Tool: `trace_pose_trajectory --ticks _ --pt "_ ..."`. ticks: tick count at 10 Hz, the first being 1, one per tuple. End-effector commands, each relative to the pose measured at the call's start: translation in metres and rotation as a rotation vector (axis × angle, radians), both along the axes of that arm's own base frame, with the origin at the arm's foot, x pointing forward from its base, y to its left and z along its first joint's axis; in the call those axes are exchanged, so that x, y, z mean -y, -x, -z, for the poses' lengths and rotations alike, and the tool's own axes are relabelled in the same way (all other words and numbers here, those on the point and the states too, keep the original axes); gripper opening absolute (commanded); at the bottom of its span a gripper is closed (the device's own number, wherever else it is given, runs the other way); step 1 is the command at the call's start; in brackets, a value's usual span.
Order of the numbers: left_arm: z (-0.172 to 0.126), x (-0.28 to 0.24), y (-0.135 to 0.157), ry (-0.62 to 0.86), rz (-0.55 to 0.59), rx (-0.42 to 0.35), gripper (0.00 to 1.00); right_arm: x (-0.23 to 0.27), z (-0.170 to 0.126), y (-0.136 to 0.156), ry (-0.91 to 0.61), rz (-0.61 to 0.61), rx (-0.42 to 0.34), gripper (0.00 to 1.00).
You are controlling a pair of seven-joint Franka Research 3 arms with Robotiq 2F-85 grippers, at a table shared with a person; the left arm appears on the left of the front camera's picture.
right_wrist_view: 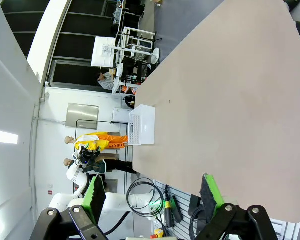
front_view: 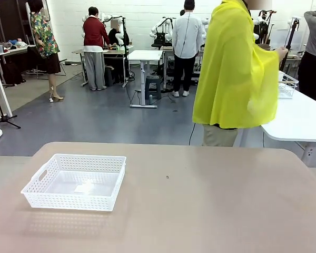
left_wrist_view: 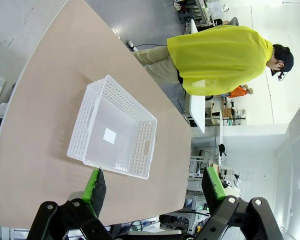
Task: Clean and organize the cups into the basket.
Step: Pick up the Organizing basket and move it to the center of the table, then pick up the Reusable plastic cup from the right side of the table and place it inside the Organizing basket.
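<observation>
Front view low at the near edge of the bench (front_view: 210, 200), facing across to the person (front_view: 234, 68) at 1 o'clock, left wrist view rolled sideways, looking down close on the basket (left_wrist_view: 87, 120), left gripper (left_wrist_view: 153, 175) at 6 o'clock, right wrist view rolled, farther off, basket small near the middle, all three sharing bench and basket

Grey floor (front_view: 95, 116), white wall (front_view: 142, 16), white tables (front_view: 145, 55) beyond.

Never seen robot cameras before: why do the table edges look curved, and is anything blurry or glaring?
Left wrist view: wide-angle lens bows the table edge; basket sharp. Right wrist view: same bowing, picture rolled sideways, basket tiny. Front view: lines straight, even light, soft shadow before the basket.
</observation>
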State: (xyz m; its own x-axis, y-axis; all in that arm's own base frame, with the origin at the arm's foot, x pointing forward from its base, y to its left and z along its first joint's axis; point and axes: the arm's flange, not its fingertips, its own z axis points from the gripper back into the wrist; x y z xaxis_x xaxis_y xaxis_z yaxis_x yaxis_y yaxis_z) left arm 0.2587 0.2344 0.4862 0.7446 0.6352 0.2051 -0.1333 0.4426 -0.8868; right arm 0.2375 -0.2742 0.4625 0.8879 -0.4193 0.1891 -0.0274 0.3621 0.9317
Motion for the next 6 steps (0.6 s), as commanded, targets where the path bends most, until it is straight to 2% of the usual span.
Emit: trace_pose_trajectory --ticks 1,6 --pt "0.0008 0.0002 -0.0012 0.007 0.006 0.006 1.00 -0.0015 0.0005 0.0011 -0.009 -0.003 0.010 1.00" --pt "0.0008 0.0002 -0.0012 0.007 0.006 0.006 1.00 -0.0015 0.0005 0.0011 -0.009 -0.003 0.010 1.00"
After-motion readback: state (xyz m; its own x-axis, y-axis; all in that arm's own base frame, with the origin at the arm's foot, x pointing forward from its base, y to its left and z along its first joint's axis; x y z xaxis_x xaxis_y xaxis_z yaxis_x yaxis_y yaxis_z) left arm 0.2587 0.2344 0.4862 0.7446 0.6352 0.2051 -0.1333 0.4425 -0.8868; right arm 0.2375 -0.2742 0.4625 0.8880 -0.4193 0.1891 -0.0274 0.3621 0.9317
